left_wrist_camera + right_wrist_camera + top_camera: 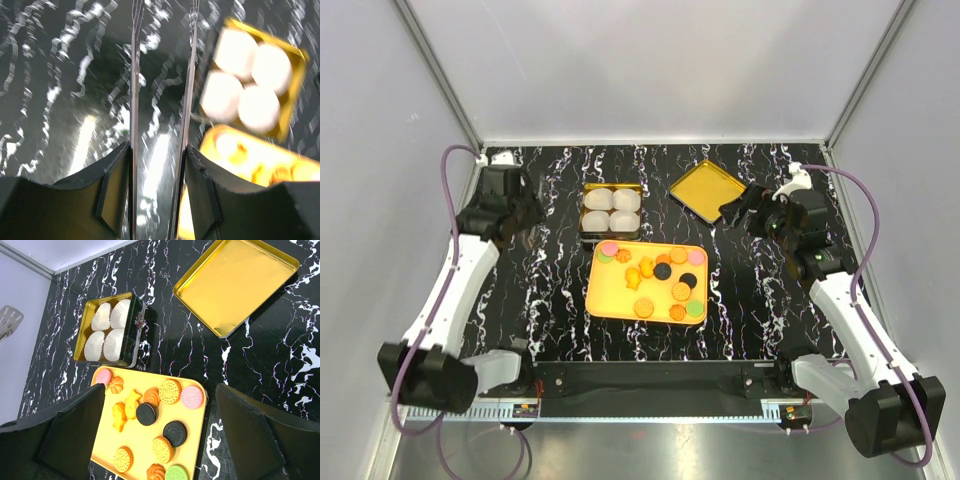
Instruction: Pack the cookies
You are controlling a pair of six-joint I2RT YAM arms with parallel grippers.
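Nothing packed yet: I see the cookies [170, 391] all on the tray [140, 442], cups [107, 330] empty. The left tool [533, 216] holds metal tongs; the right tool [733, 212] gapes, holding nothing.

Desk [550, 300]: glossy black stone-look top, white veining.
Tin [137, 335]: shiny gold metal, dark wall.
Lid [235, 282]: smooth, satin gold metal.
Cups [102, 316]: white pleated paper, matt.
Tray [140, 437]: smooth yellow plastic.
Cookies [170, 391]: matt, embossed.
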